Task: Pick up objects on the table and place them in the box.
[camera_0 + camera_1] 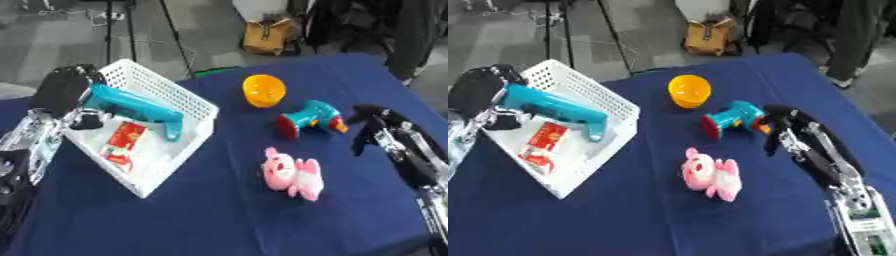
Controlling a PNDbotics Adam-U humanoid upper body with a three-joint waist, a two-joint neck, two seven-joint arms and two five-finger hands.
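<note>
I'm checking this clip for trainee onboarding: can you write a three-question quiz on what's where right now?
1. True or false: the left hand holds the teal toy over the white basket.
2. Which lies inside the basket? A) pink plush B) red packet C) orange bowl
3. Fill in: the right hand is nearest the teal and red ____.

Key: 1 true. 2 B, the red packet; the pink plush and orange bowl sit on the blue cloth. 3 toy drill.

Bare cloth (219, 210) before pink plush (293, 177)
</note>
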